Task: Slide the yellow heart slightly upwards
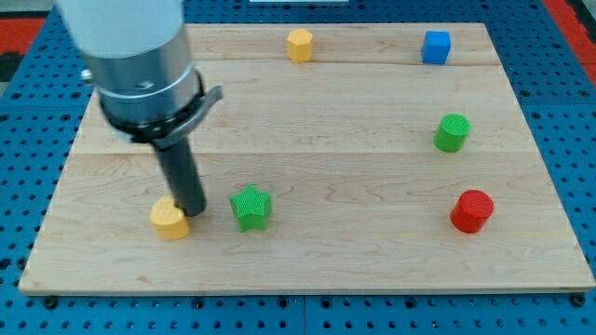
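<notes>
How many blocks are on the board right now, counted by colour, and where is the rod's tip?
Yellow: 2, the yellow heart and a yellow hexagon
Green: 2, a green star and a green cylinder
Blue: 1, a blue cube
Red: 1, a red cylinder
Total: 6 blocks
My tip sits against the yellow heart's right side, left of the green star.

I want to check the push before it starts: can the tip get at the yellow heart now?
Probably yes. My tip is already against the yellow heart, on its right side, with nothing between them.
</notes>
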You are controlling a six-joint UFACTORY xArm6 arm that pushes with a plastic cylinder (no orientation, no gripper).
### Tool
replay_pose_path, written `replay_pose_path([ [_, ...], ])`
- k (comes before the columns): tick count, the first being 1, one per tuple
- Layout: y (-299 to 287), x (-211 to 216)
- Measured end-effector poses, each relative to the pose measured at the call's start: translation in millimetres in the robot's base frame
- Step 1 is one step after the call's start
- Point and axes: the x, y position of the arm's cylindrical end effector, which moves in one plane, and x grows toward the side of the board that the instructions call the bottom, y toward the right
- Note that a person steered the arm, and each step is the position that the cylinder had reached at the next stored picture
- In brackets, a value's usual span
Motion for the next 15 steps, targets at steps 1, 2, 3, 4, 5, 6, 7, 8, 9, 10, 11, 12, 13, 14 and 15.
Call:
replay_pose_path([
  [1, -28, 13],
  [2, 25, 22],
  [3, -2, 40],
  [4, -5, 29],
  [5, -7, 17],
  [6, 45, -23],
  [7, 82, -28],
  [8, 129, -23],
  [9, 118, -23],
  [10, 63, -23],
  [11, 20, -23],
  [12, 11, 13],
  [13, -2, 50],
  [14, -60, 61],
  [15, -65, 52],
])
